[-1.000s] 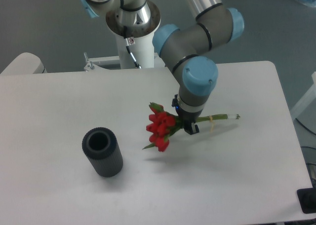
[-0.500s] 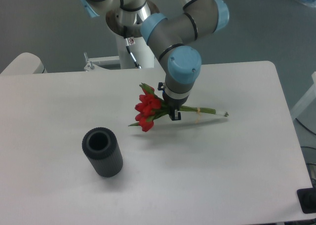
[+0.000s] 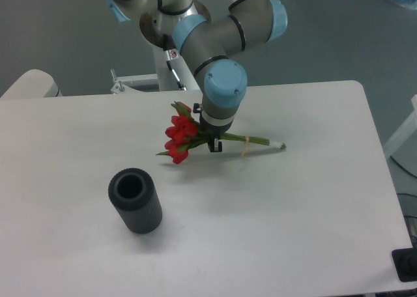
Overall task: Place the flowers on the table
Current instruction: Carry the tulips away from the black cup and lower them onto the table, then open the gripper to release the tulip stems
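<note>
Gripper (image 3: 212,144) fingers pinching the flowers (image 3: 181,138) near the buds, above the table (image 3: 293,212)

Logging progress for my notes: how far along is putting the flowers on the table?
Done: the flowers are out of the vase, which stands empty. In hand: the claw grips them by the stems, sideways over the table, their shadow suggesting they hang just above it. Left: lower and release.
</note>
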`<act>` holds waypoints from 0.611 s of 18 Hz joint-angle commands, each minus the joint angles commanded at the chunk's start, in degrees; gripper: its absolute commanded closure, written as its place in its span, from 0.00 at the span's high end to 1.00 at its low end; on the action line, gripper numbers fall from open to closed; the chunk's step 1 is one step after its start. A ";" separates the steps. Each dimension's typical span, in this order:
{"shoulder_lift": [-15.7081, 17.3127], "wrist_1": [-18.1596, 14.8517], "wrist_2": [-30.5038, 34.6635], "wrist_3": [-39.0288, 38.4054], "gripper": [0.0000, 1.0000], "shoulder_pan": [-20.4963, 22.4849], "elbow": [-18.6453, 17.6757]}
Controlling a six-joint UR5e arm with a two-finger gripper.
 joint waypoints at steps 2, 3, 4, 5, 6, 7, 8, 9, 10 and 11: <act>-0.26 0.00 0.00 0.09 1.00 0.00 -0.17; -0.26 0.09 -0.09 0.00 1.00 0.09 -0.44; -0.26 0.09 -0.09 0.00 1.00 0.09 -0.44; -0.26 0.09 -0.17 -0.09 1.00 0.09 -0.44; -0.26 0.09 -0.18 0.00 1.00 0.09 -0.35; -0.26 0.26 -0.18 0.00 1.00 0.09 -0.18; -0.26 0.87 -0.18 0.00 1.00 0.17 -0.18; -0.26 1.66 -0.18 0.09 1.00 0.26 -0.18; -0.26 2.54 -0.18 0.09 1.00 0.44 -0.09; -0.26 3.16 -0.18 0.09 1.00 0.53 0.09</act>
